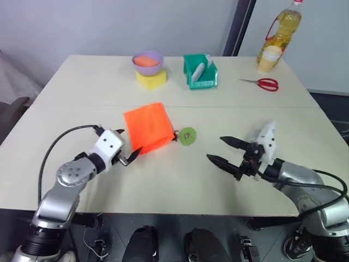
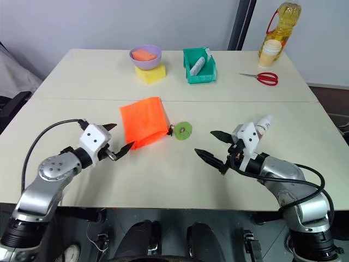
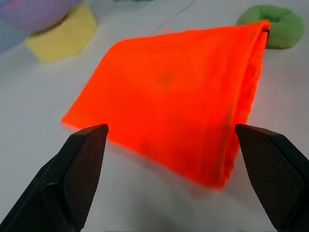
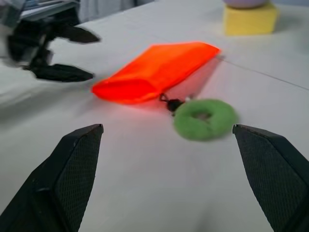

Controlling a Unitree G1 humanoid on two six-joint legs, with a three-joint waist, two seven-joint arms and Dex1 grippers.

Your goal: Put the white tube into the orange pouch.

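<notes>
The orange pouch lies flat on the middle of the table, and its dark cord ends at a round green tag just to its right. My left gripper is open at the pouch's near left edge, with the pouch close between its fingers. My right gripper is open and empty to the right of the tag, pointing toward the tag and the pouch. The white tube lies on the table just behind my right gripper, partly hidden by it.
At the table's far side stand a purple bowl on a yellow block and a green bin holding a grey-white tube. Red scissors and an oil bottle are at the far right.
</notes>
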